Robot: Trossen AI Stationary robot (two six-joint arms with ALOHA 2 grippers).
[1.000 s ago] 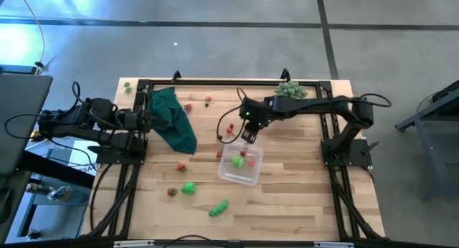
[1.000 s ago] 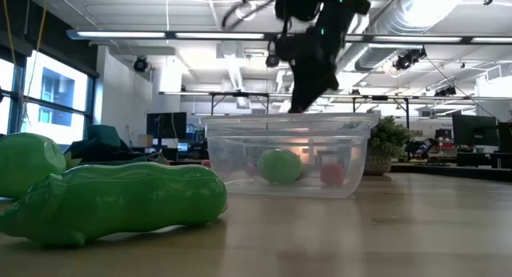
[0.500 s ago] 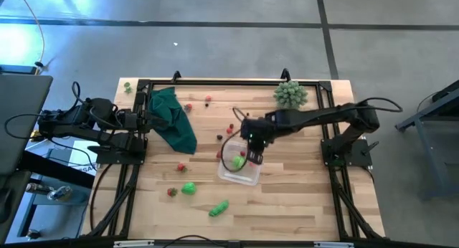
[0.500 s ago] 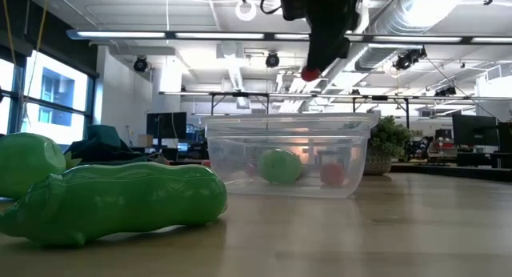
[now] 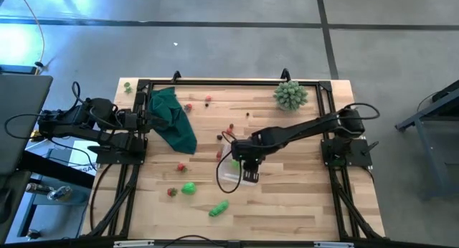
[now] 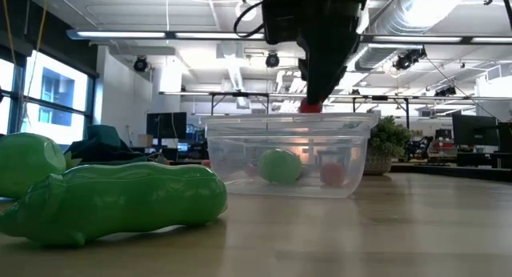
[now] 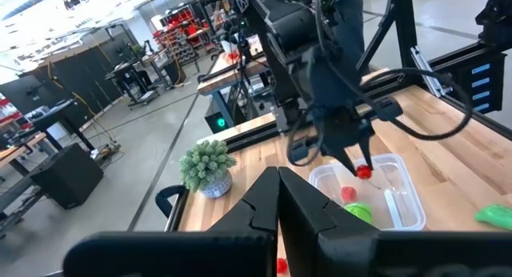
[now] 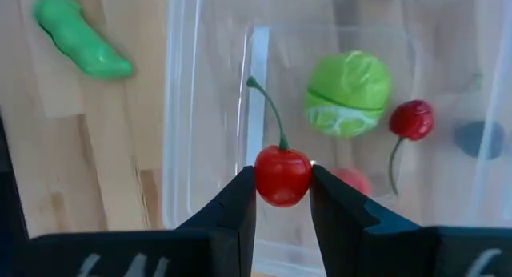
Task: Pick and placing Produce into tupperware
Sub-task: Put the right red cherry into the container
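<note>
The right gripper (image 8: pixel 282 198) hangs over the tub (image 5: pixel 231 178), pinching a red cherry (image 8: pixel 282 174) between its two fingertips, the green stem curving away past the fingers. In the low view the cherry (image 6: pixel 310 108) shows just below the gripper (image 6: pixel 314 99), level with the tub's rim (image 6: pixel 288 119) and not yet inside. In the left wrist view the cherry (image 7: pixel 364 171) sits right at the tip of the right gripper (image 7: pixel 358 163), above the tub (image 7: pixel 408 206).

Inside the tub lie a round green lime-like piece (image 8: pixel 349 94), a second cherry (image 8: pixel 412 120) with its stem, and a pale red piece (image 8: pixel 352 182) partly behind the right finger. A dark bluish blur at the tub's far side cannot be identified.

From above, the right arm covers most of the tub, so most of its contents and the held cherry are hidden there. A green pod (image 5: pixel 219 207) lies on the table (image 5: pixel 301 205) near the tub, with a round green piece (image 5: pixel 188 188) and small red pieces (image 5: pixel 172 192) farther off. A dark green cloth (image 5: pixel 172 119) and a spiky plant (image 5: pixel 290 94) sit toward the far edge.

The left arm waits at the table's left edge. Its gripper (image 7: pixel 278 198) has its fingers pressed together, empty.
</note>
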